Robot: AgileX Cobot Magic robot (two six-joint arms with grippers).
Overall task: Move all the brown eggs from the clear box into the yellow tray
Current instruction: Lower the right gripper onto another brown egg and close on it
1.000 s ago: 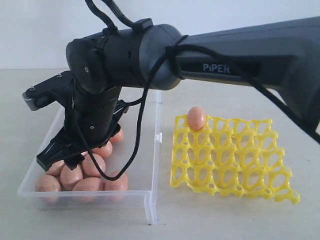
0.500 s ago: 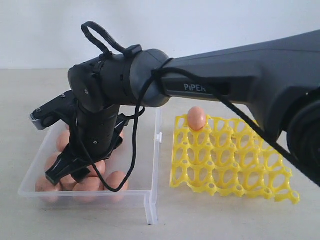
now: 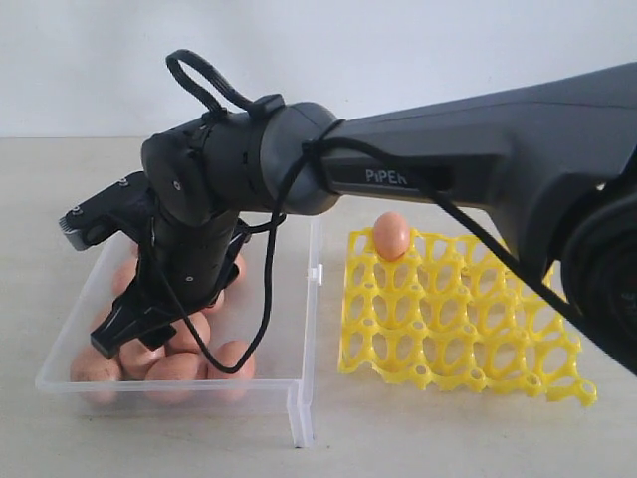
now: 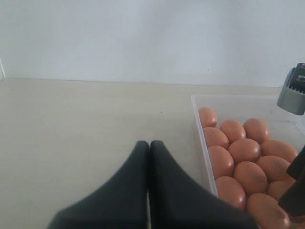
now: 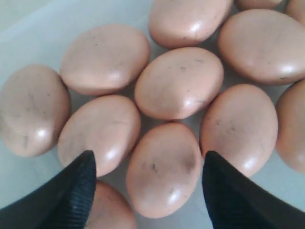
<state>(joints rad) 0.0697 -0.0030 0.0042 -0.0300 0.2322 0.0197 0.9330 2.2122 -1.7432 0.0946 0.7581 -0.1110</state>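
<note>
Eggs packed touching, right tool agape above

Exterior view: raised above the table, looking down at a slant, facing a pale wall; close enough that the right arm fills the upper frame.
Left wrist view: low over the table, outside the clear box, facing the same wall past its closed left gripper.
Right wrist view: straight down, very close, between the spread fingertips of the right gripper.
Shared by all three: the brown eggs in the box.
</note>
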